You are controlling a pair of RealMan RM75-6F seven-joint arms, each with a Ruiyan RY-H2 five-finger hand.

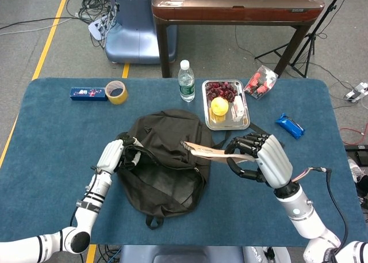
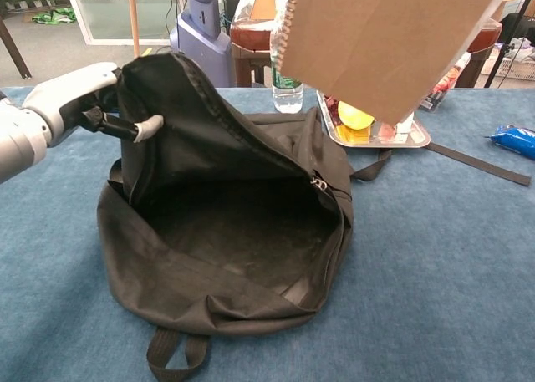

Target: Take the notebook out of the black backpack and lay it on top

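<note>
Holding the notebook (image 1: 210,152) pinched in my right hand (image 1: 260,156) at the backpack's (image 1: 164,159) three o'clock; my left hand (image 1: 118,153) grips the flap. That edge grip looks, probably, shallow enough to slip.

one backpack (image 1: 167,153); one notebook (image 1: 210,152); one bottle (image 1: 186,80); one tray (image 1: 246,110)

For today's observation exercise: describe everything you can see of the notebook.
The notebook has a plain brown cover that looks like card, with a wire spiral binding along one edge, plain in the chest view. It is closed and fully out of the black backpack, held in the air, tilted, above the bag's right side. Only the right hand touches it, gripping its right end.
</note>
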